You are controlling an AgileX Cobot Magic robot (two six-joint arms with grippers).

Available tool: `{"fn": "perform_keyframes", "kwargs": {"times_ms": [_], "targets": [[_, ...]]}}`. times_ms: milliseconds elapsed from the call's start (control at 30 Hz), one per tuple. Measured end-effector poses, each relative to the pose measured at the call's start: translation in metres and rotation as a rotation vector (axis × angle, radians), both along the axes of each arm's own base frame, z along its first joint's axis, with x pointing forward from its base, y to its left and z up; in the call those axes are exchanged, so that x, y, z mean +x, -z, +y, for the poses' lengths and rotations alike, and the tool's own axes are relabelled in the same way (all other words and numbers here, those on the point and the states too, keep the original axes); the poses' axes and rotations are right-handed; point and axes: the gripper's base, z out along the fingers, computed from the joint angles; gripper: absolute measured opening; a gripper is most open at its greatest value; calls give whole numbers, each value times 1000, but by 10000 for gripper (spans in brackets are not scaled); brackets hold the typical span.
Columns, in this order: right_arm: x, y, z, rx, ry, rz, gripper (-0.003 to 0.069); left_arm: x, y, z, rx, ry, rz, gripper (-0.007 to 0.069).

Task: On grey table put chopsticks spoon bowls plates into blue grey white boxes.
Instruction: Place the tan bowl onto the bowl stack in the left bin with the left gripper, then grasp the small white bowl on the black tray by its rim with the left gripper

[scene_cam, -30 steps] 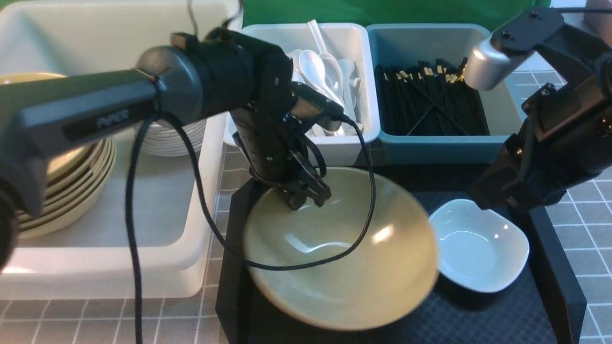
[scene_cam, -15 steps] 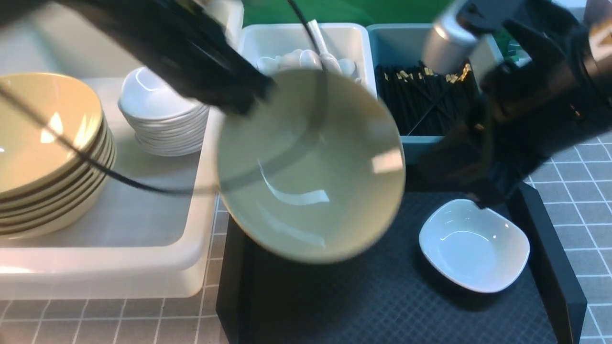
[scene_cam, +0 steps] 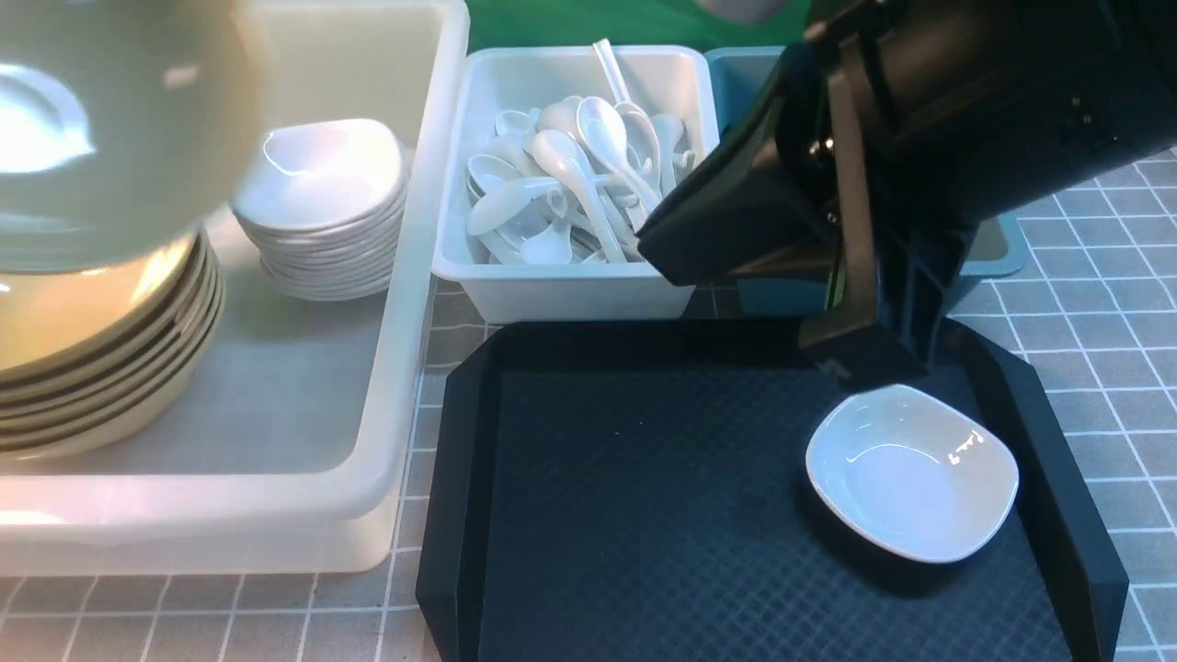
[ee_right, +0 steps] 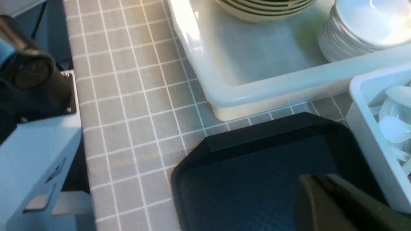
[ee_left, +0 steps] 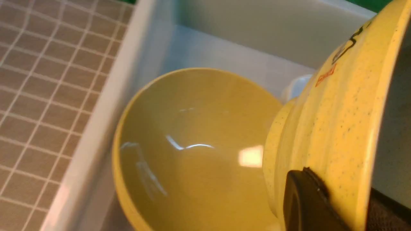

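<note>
A yellow bowl hangs tilted over the large whitish tub, its rim pinched in the left hand — closed on it. Beneath it, inside the tub, stands a stack of bowls, with a stack of small white dishes near it. The white box beside the tub holds spoons. The right hand is shut, nothing in its grip — above the black tray, where one white dish lies toward the tray's right side.

Tilted, glossy yellow bowl above stacked yellow bowls.
</note>
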Motion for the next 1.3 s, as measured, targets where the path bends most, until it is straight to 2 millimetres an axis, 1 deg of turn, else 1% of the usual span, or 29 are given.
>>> {"fn": "perform_keyframes", "kwargs": {"times_ms": [33,67,100,200,233,267,333,367,400,467,500,567,633,667,700,767,800,833,867,900,933,1000,1100,1133,1167,1200,1233,1267,1300], "targets": [[0,0,0,-2,-1,-2,34,0,1,0,-1,-1,1,8],[-1,1,-1,-18,-12,-3,34,3,14,14,-18,-54,11,8],[-1,1,-1,-21,-13,-1,34,4,18,16,-21,-61,15,8],[-2,2,-2,-36,-25,2,34,17,47,28,-62,-87,53,8],[-2,2,-2,-40,-31,-4,34,23,61,33,-90,-97,71,8],[-2,2,-2,-40,-31,-4,34,24,65,33,-97,-99,79,8],[-2,2,-2,-45,-42,-14,34,36,93,44,-127,-121,114,13],[-2,2,-2,-45,-42,-14,34,37,97,45,-132,-122,121,14],[-2,2,-2,-48,-48,-20,34,41,106,49,-121,-123,130,25],[-2,2,-2,-51,-55,-26,35,47,116,55,-101,-108,145,57],[-2,2,-2,-52,-56,-27,35,48,117,55,-101,-106,149,65],[-2,2,-2,-54,-61,-32,37,52,125,59,-79,-76,172,141],[-2,2,-2,-57,-68,-39,37,54,129,61,-54,-53,186,241],[-2,2,-2,-57,-68,-39,37,54,129,61,-52,-51,188,251],[-2,2,-2,-58,-70,-41,39,54,130,61,-43,-42,191,323],[-2,2,-2,-60,-74,-45,39,54,130,61,-29,-37,200,426],[-2,2,-2,-61,-76,-47,41,53,131,62,-11,-36,213,493],[-2,2,-2,-61,-76,-47,41,53,130,62,-6,-37,216,502],[-2,2,-2,-61,-76,-47,41,51,130,63,15,-39,231,535],[-2,2,-2,-63,-78,-49,42,48,129,65,41,-58,247,585],[-2,2,-2,-63,-78,-49,42,47,128,65,47,-60,251,594],[-1,3,-1,-63,-78,-50,42,42,119,64,74,-84,240,618],[1,4,1,-59,-72,-49,44,34,92,59,101,-120,182,616],[3,5,2,-58,-66,-46,45,31,78,55,99,-131,149,607],[5,7,4,-60,-60,-41,45,28,70,50,99,-128,130,597],[6,8,4,-61,-51,-37,45,27,59,44,99,-120,103,587],[11,12,6,-72,-30,-26,45,27,46,27,99,-70,69,567],[14,15,8,-80,-13,-16,45,29,38,14,99,-26,47,555],[17,17,9,-89,6,-10,45,32,31,-5,96,45,26,541]]}}
